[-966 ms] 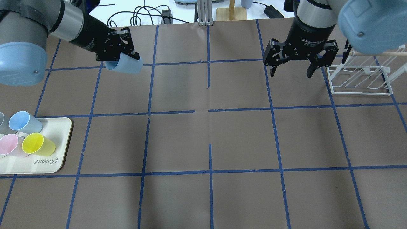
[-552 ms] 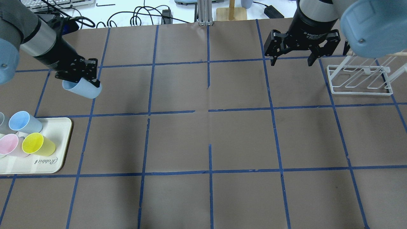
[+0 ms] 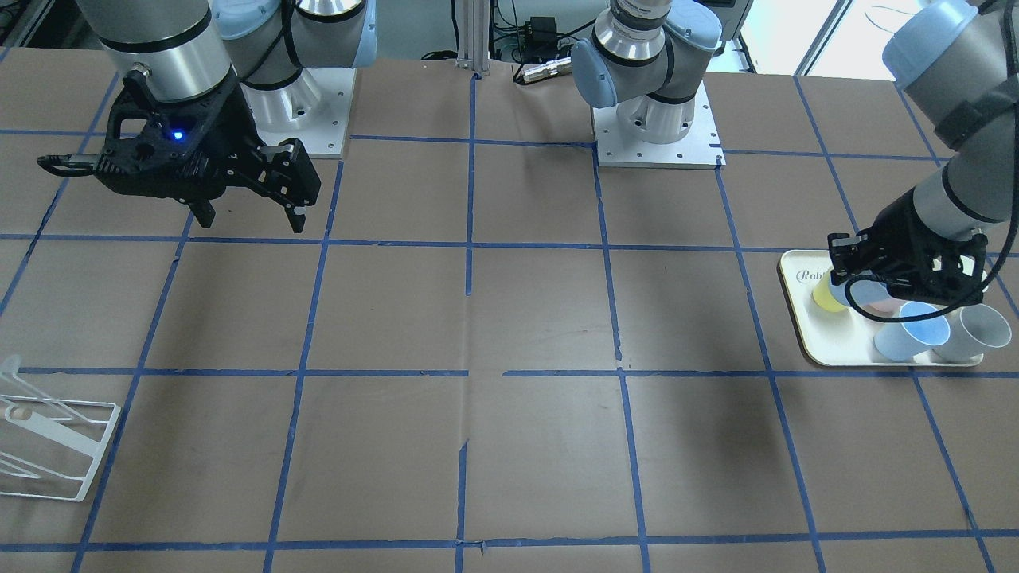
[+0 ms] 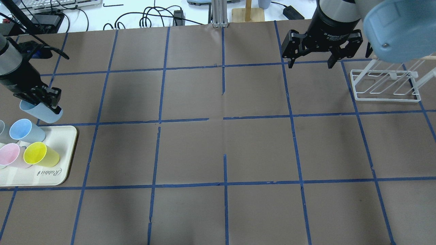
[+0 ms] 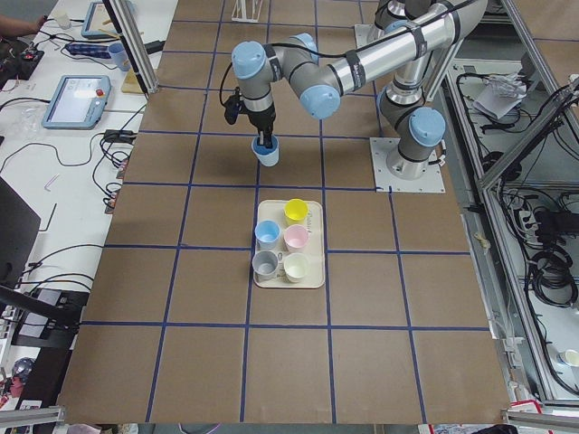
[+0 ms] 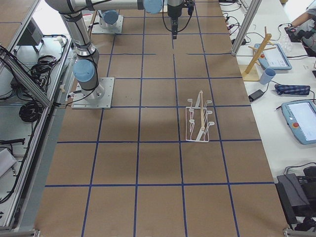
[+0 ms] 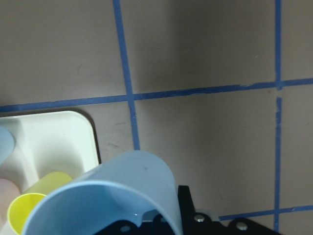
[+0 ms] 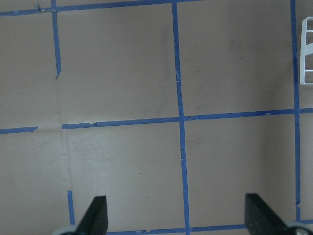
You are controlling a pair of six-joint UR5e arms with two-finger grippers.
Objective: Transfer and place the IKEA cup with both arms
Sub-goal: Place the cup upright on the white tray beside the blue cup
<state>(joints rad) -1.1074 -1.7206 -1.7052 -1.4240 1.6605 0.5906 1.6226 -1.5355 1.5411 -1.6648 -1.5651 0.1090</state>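
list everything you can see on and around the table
IKEA cup: 1, light blue, held upright near the tray
tray: 1, cream, table's end on the robot's left
tray cups: 5, blue, pink, yellow, grey, white
wire rack: 1, white, table's right end
wooden stand: 1, tan, bench beyond the table
table: 1, brown, blue tape grid
left gripper: 1, black, jaws shut on the IKEA cup
right gripper: 1, black, jaws open, near the wire rack
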